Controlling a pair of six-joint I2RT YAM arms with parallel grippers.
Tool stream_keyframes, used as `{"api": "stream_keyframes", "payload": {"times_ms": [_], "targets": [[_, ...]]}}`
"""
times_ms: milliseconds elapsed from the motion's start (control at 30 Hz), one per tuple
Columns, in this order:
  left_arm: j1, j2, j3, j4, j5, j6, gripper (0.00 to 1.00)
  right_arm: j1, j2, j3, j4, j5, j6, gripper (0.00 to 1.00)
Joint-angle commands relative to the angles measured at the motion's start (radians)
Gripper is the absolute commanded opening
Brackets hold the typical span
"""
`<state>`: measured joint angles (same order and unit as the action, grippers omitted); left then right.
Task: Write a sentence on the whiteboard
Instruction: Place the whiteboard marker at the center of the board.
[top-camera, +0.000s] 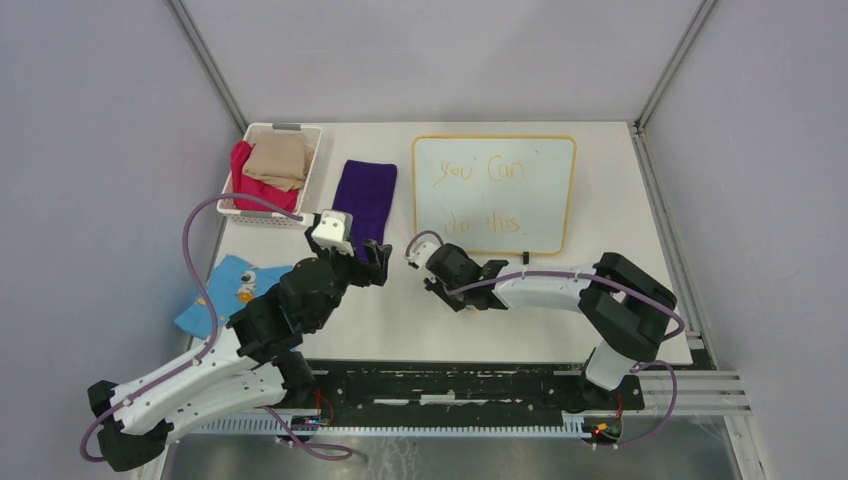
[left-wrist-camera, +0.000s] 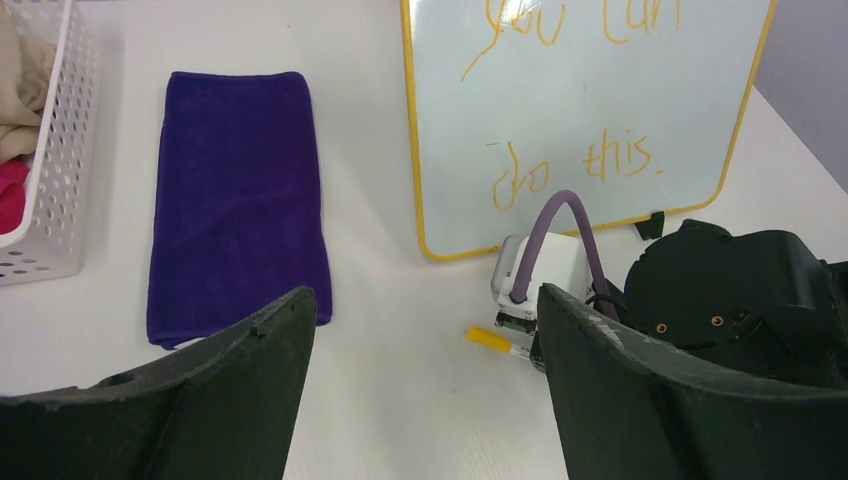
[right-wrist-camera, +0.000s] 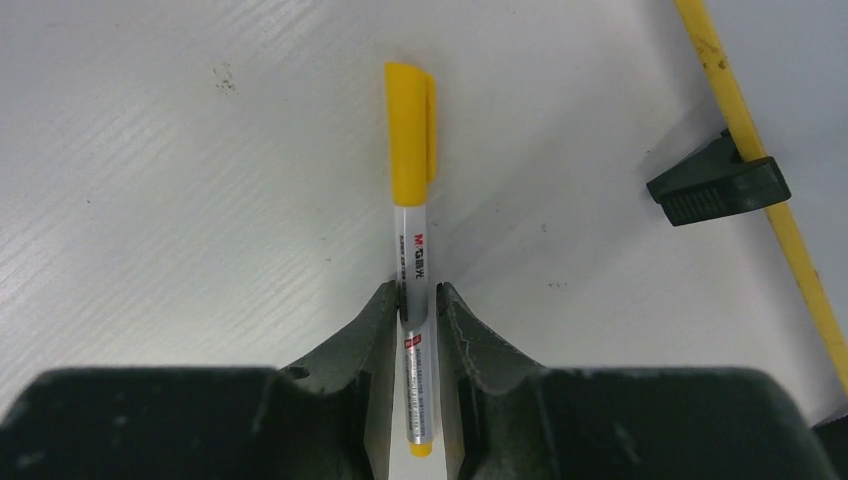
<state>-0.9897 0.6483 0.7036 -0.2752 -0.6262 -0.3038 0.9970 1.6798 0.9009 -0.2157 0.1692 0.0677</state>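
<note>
The whiteboard stands at the back right of the table. On it is the sentence in orange, "you Can do this", in two lines. A yellow-capped marker lies on the table just in front of the board. My right gripper straddles its barrel. Its jaws are slightly parted, with a thin gap beside the barrel. My left gripper hovers wide open and empty, left of the marker.
A purple cloth lies left of the board. A white basket of clothes stands at the back left. A blue cloth lies near the left arm. The board's black foot and yellow frame sit right of the marker.
</note>
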Motion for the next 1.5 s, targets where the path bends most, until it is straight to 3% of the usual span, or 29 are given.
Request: {"api": "stream_keyframes", "payload": {"times_ms": [0, 500, 1200, 1300, 1367, 1400, 1467], "targets": [[-0.001, -0.001, 0.013, 0.043, -0.007, 0.022, 0.86, -0.011, -0.024, -0.041, -0.005, 0.011, 0.014, 0.26], [-0.001, 0.021, 0.016, 0.046, -0.001, 0.023, 0.86, -0.016, -0.077, -0.112, 0.018, 0.000, 0.031, 0.18], [-0.001, 0.024, 0.014, 0.047, 0.003, 0.023, 0.86, -0.026, -0.101, -0.150, 0.084, -0.020, 0.049, 0.25], [-0.001, 0.019, 0.013, 0.045, 0.003, 0.023, 0.86, -0.029, -0.113, -0.155, 0.092, -0.028, 0.051, 0.31], [-0.001, 0.015, 0.013, 0.045, 0.005, 0.025, 0.86, -0.030, -0.128, -0.155, 0.096, -0.048, 0.055, 0.43], [-0.001, 0.017, 0.015, 0.045, 0.008, 0.026, 0.86, -0.032, -0.149, -0.155, 0.104, -0.051, 0.066, 0.58], [-0.001, 0.020, 0.015, 0.045, 0.012, 0.026, 0.86, -0.035, -0.160, -0.154, 0.103, -0.051, 0.072, 0.62]]}}
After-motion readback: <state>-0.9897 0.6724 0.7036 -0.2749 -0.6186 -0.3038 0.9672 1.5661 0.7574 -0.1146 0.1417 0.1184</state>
